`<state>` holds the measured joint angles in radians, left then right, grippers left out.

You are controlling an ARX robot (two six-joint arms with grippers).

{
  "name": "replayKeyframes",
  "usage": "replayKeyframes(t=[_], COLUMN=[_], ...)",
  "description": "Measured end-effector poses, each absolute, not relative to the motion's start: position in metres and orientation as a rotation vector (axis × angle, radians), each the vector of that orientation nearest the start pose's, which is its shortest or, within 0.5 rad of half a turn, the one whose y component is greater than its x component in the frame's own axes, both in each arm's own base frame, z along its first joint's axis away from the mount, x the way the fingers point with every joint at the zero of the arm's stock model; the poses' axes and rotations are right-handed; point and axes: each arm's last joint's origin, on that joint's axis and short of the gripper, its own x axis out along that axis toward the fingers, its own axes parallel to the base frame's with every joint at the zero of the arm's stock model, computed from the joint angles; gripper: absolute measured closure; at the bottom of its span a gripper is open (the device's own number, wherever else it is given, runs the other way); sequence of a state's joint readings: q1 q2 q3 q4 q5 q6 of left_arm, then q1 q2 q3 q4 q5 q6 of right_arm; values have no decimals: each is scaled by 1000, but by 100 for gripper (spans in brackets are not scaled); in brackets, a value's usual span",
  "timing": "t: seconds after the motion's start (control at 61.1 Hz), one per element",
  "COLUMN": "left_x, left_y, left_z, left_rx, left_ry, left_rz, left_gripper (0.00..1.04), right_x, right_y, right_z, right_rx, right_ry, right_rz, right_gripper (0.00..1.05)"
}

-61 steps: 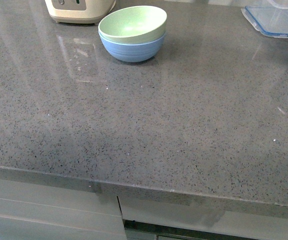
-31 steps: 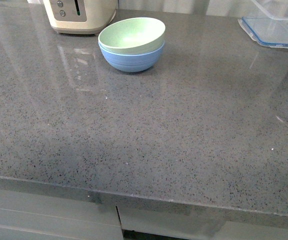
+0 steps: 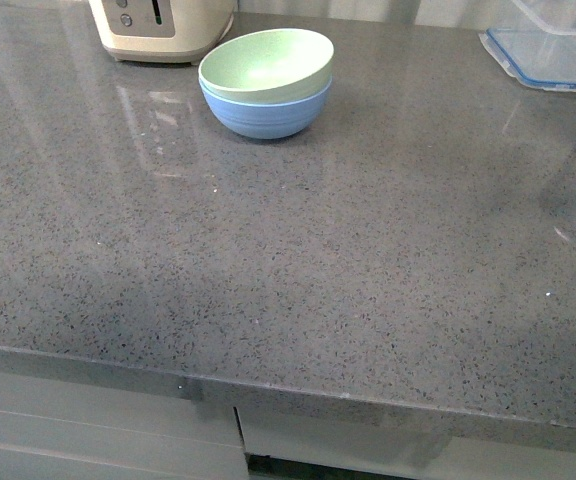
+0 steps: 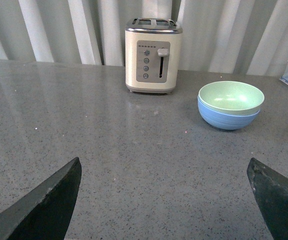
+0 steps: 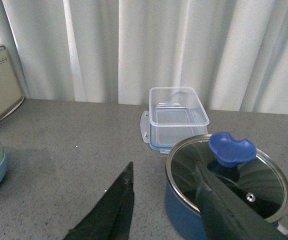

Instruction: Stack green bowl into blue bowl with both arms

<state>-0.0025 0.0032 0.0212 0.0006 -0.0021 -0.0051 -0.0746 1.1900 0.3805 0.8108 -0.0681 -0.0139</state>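
Okay, counter (image 3: 368,260): grey speckled stone top, everything sits on it; neither arm shows in the front view.
Curtain (image 5: 184,50): pale pleated drape along the counter's far edge, beyond both grippers.
Toaster (image 4: 153,55): cream two-slot, upright, far ahead of the left gripper, just beside the bowls.
Pot (image 5: 224,185): dark navy, glass lid with blue knob, right up against the right gripper, one finger crossing in front of its lid.
Plastic box (image 5: 176,117): clear, blue-trimmed, lid lying under it, just beyond the pot, ahead of the right gripper.
Blue bowl (image 3: 265,112): upright on the counter, well ahead of the left gripper, off toward the robot's right of its centreline.
Green bowl (image 3: 266,62): nested inside the blue bowl, rim sitting a little above the blue rim, slightly tilted.
Left gripper (image 4: 166,200): fingers spread wide apart, nothing between them, well short of the bowls.
Right gripper (image 5: 164,210): fingers parted, holding nothing; bowls far off to its left side.
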Motion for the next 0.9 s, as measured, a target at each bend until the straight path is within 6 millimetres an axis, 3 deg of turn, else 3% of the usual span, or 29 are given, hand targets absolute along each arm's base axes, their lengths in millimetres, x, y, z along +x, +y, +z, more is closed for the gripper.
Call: replayKeyframes(t=[0.164,0.54,0.899], left_x=[97,97,97], left_y=[0,0,0], left_z=[171,171,171], left_rx=[-5,-5,-5], left_ry=[-19,-19,-19], left_rz=[0,0,0], left_gripper=[7,7,7], right_x=[205,166,143], right_y=[-4,0,0], right_z=[196,180,168], right_rx=[-11,-10,-10], right_ry=[15,12,-5], right_rz=[-20,-2,-2], right_gripper=[104,104,104])
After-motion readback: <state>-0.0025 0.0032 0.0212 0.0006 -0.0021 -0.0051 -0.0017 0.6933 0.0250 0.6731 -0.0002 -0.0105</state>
